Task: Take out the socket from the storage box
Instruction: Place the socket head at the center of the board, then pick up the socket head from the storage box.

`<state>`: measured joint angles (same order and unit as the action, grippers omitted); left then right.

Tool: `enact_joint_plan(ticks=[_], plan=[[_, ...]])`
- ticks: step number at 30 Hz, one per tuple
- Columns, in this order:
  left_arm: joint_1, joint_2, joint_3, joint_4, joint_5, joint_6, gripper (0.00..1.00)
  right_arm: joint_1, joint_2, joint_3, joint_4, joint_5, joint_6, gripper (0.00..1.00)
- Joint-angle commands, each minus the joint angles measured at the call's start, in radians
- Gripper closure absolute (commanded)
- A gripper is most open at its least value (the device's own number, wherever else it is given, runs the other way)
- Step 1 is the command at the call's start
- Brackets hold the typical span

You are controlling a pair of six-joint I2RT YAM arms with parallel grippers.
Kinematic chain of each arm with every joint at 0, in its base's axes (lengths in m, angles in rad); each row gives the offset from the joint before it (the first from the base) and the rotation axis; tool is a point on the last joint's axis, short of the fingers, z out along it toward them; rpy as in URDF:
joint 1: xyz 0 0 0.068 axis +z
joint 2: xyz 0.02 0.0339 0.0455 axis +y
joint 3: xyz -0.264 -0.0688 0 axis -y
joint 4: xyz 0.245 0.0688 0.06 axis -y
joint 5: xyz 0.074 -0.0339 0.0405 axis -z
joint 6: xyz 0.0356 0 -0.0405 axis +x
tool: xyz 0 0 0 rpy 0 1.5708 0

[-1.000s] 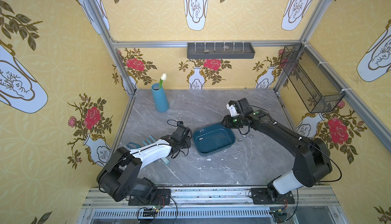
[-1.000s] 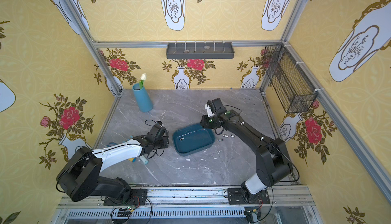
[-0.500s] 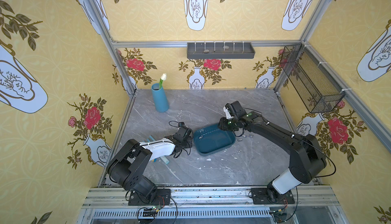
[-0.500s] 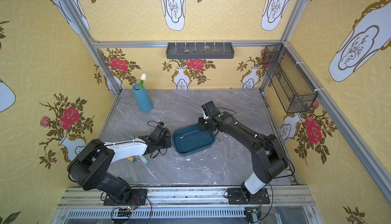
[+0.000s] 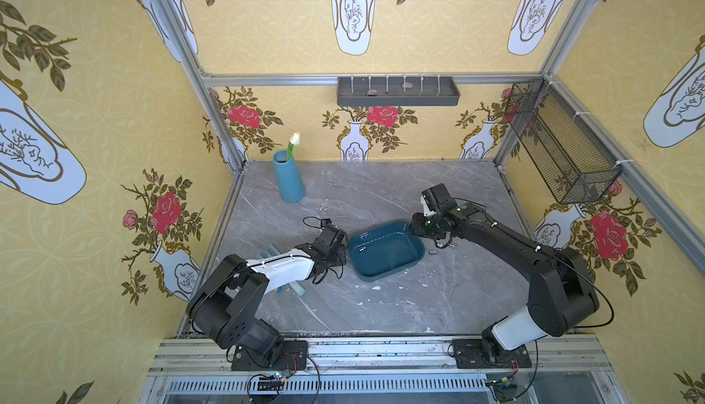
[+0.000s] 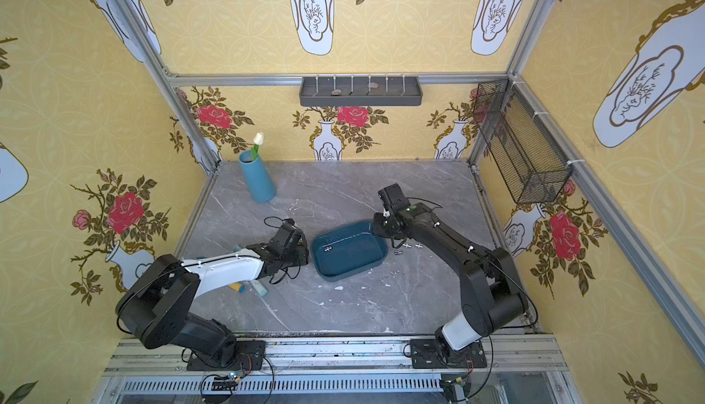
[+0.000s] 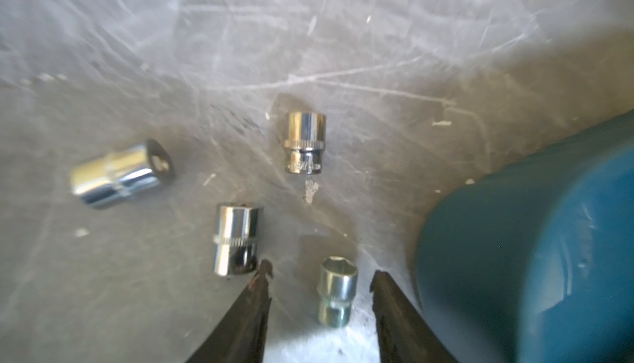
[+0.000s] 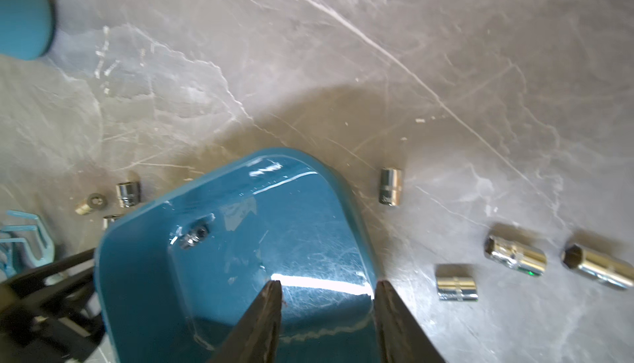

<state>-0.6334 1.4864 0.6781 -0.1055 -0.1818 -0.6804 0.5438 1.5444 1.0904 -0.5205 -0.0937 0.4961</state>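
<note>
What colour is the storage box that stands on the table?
The storage box is glossy dark teal-blue; the right wrist view shows it best.

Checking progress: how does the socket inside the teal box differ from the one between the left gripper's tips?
The boxed socket lies on the floor of the storage box; the table socket rests on the marble table just outside the box's wall. No gripper is around the boxed socket; the left gripper straddles the table socket, jaws open, with gaps either side. Both are small shiny chrome sockets.
</note>
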Motion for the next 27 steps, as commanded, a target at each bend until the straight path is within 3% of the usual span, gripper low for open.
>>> enact_joint_plan(ticks=[1,6,11,19,27], plan=[[0.001,-0.056,0.031,-0.098,-0.041,0.001,0.45,-0.013,-0.01,-0.014,0.022,-0.017,-0.004,0.51],[-0.008,-0.153,0.109,-0.213,-0.068,-0.031,0.43,-0.025,0.005,-0.033,0.046,-0.037,0.004,0.51],[-0.053,-0.161,0.226,-0.332,-0.085,-0.058,0.42,-0.029,0.017,-0.049,0.073,-0.059,0.008,0.52],[-0.177,-0.028,0.424,-0.487,-0.092,-0.184,0.42,-0.031,0.037,-0.066,0.103,-0.078,0.016,0.54],[-0.26,0.148,0.548,-0.535,-0.073,-0.259,0.41,-0.031,0.042,-0.086,0.12,-0.087,0.029,0.58]])
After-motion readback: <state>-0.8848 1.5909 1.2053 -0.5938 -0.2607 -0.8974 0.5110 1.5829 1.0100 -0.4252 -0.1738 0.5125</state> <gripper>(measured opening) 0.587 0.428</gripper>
